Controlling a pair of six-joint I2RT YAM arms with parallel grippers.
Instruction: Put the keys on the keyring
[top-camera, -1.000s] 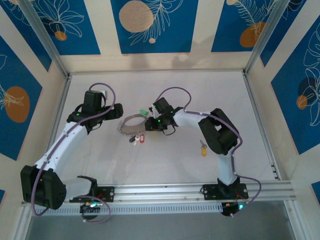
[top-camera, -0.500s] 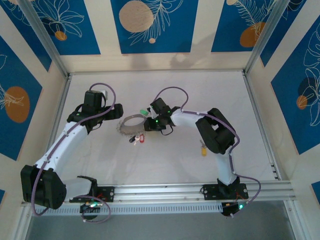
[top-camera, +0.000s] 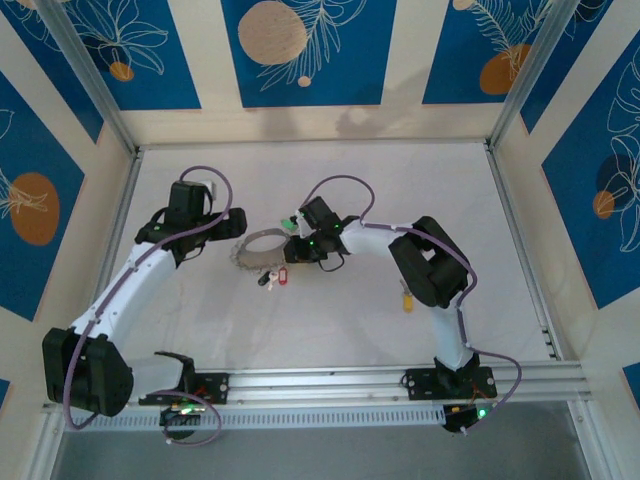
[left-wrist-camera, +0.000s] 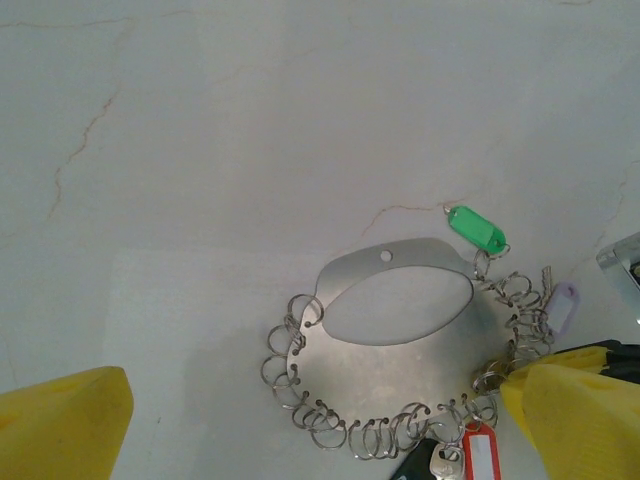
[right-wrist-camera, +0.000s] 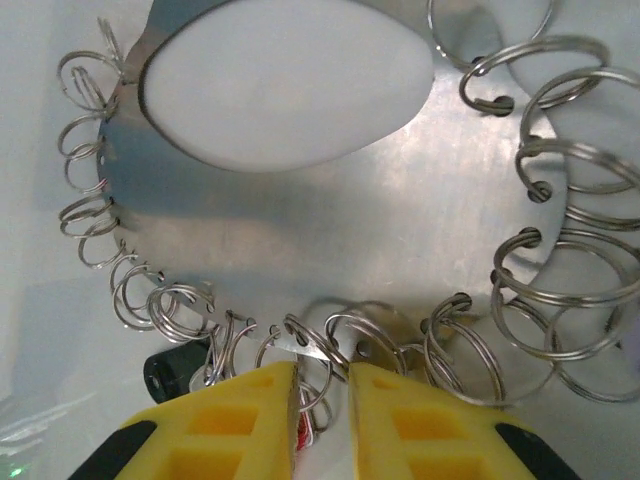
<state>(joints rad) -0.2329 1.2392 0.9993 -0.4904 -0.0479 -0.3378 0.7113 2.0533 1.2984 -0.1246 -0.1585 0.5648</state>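
The keyring (left-wrist-camera: 400, 350) is a flat grey metal plate with an oval hole and several small split rings along its edge, also seen from above as the keyring (top-camera: 262, 250). A green-tagged key (left-wrist-camera: 476, 228), a red-tagged key (left-wrist-camera: 480, 455) and a black-headed key (left-wrist-camera: 420, 465) hang from its rings. A yellow key (top-camera: 406, 297) lies apart on the table. My right gripper (right-wrist-camera: 322, 375) (top-camera: 302, 238) is closed to a narrow gap on a split ring at the plate's edge. My left gripper (left-wrist-camera: 315, 390) (top-camera: 230, 222) is open, its fingers wide apart beside the plate.
The white table (top-camera: 340, 320) is boxed in by blue patterned walls and metal frame posts (top-camera: 90, 80). A pale lilac tag (left-wrist-camera: 563, 300) hangs at the plate's right side. The right arm's elbow (top-camera: 430, 265) stands above the yellow key.
My right gripper and its elbow have shifted slightly left toward the plate. The left arm has stayed put, and the plate has shifted slightly left.
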